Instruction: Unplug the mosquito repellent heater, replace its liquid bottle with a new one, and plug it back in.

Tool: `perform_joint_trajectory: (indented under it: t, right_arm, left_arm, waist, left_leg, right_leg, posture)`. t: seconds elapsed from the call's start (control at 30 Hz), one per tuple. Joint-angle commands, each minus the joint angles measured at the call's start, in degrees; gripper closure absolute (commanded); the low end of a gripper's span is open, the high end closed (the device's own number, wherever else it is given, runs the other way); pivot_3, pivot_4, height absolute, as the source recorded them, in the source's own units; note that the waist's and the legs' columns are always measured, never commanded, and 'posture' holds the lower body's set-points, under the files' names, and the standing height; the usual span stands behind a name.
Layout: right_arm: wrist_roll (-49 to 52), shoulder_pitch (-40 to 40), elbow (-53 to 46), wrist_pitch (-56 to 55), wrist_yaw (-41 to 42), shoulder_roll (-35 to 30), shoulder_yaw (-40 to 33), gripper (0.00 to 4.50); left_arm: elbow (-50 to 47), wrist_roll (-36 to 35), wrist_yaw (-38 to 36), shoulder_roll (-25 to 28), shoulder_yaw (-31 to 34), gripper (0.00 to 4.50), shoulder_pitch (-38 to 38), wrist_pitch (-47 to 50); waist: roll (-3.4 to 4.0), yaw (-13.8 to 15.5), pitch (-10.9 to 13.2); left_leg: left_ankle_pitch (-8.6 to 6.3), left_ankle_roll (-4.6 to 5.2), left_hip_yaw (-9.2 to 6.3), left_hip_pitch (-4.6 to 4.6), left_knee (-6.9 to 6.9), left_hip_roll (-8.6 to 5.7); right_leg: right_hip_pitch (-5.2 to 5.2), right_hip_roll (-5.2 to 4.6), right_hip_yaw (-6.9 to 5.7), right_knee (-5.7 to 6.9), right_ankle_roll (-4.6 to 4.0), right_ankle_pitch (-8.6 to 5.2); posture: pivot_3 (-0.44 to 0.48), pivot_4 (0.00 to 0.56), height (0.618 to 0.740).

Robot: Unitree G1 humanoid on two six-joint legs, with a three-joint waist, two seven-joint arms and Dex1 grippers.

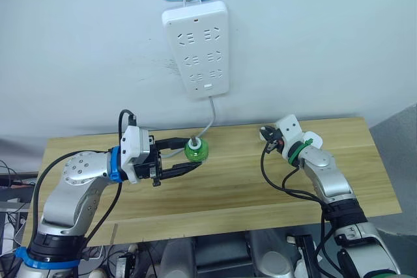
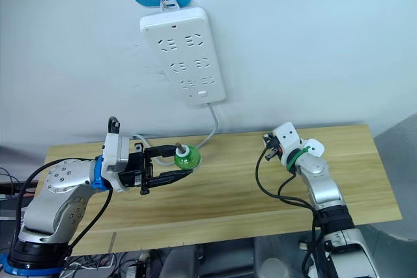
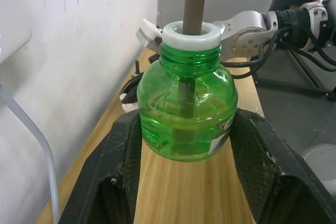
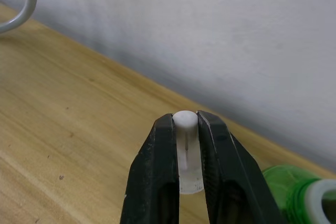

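A green liquid bottle with a white collar and a brown wick is held up above the wooden table just below the power strip. My left gripper is shut on it, one black finger against each side. Further right, near the wall, my right gripper is shut on a small white-topped clear cylinder and holds it just above the table. The right wrist view catches a second green bottle's neck at its edge. The mosquito repellent heater lies beside my right gripper's wrist, partly hidden by it.
A long white power strip hangs on the wall under a fish-shaped hook, its sockets empty. Its grey cable drops to the table behind the bottle. The table's front edge runs close to both arms.
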Motion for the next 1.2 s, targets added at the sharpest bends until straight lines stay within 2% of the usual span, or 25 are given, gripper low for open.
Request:
perform_joint_trajectory:
  t: [0.03, 0.2, 0.43, 0.57, 0.77, 0.97, 1.2]
  right_arm:
    - [0.12, 1.25, -2.27, -0.02, 0.31, -0.56, -0.46, 2.57]
    - [0.56, 2.77, -4.8, 0.96, 0.83, -1.66, -0.99, 0.95]
    - [2.88, 4.38, -12.87, 5.33, 3.17, -3.35, -1.38, 0.95]
    - [6.52, 5.06, -22.11, 11.12, 6.8, -6.13, -1.87, 0.95]
    - [19.67, 4.33, -40.29, 30.83, 14.06, -13.28, -2.37, 0.95]
    - [33.47, -0.98, -50.36, 50.14, 15.01, -18.89, -4.57, 0.95]
    - [41.43, -10.35, -51.42, 59.95, 10.07, -15.43, -4.22, 0.95]
  left_arm:
    - [-1.64, -1.03, -0.4, 0.44, 1.12, 2.35, 0.02, -0.25]
    - [-1.56, -1.04, -0.42, 0.46, 1.07, 2.35, -0.17, -0.28]
    - [-1.35, -0.96, -0.41, 0.16, 0.71, 2.35, -0.52, -0.36]
    - [-1.02, -0.84, -0.59, 0.08, 0.7, 2.35, -0.41, -0.62]
    - [0.34, -0.29, -1.07, 0.41, 0.92, 2.35, -1.39, -1.15]
    - [1.42, 0.13, -1.25, 0.54, 0.67, 2.35, -3.19, -0.76]
    - [2.38, 0.83, -1.33, 1.08, -0.7, 2.35, -5.81, 1.12]
  waist:
    - [0.0, 0.0, 0.0]
    - [0.0, 0.01, 0.0]
    - [0.0, -0.04, 0.0]
    - [0.0, 0.01, 0.0]
    - [0.01, 0.01, -0.01]
    - [0.0, -0.09, -0.01]
    - [0.01, -0.1, -0.02]
  left_leg:
    - [0.0, 0.0, 0.0, 0.0, 0.0, 0.0]
    - [0.0, 0.0, 0.0, 0.0, 0.0, 0.0]
    - [0.0, 0.0, 0.01, 0.0, 0.0, 0.0]
    - [0.0, 0.0, 0.01, 0.0, 0.0, 0.0]
    - [-0.01, 0.02, -0.01, 0.0, 0.0, 0.0]
    - [-0.02, 0.03, -0.03, 0.0, 0.04, 0.0]
    - [-0.01, 0.02, -0.04, -0.01, 0.04, 0.0]
  right_leg:
    - [0.0, 0.0, 0.0, 0.0, 0.0, 0.0]
    - [0.0, 0.0, 0.0, 0.0, 0.0, 0.0]
    - [0.0, 0.0, 0.02, 0.02, 0.0, 0.0]
    - [0.0, 0.0, 0.02, 0.0, 0.0, 0.0]
    - [0.02, 0.0, 0.01, 0.0, 0.0, 0.0]
    - [0.05, 0.0, -0.01, -0.01, 0.0, 0.0]
    - [0.03, 0.0, -0.04, -0.01, 0.0, 0.0]
  posture:
    - [-0.155, 0.341, 0.74]
    - [-0.163, 0.339, 0.74]
    - [-0.175, 0.34, 0.74]
    - [-0.183, 0.34, 0.74]
    - [-0.195, 0.328, 0.74]
    - [-0.215, 0.311, 0.74]
    - [-0.222, 0.31, 0.74]
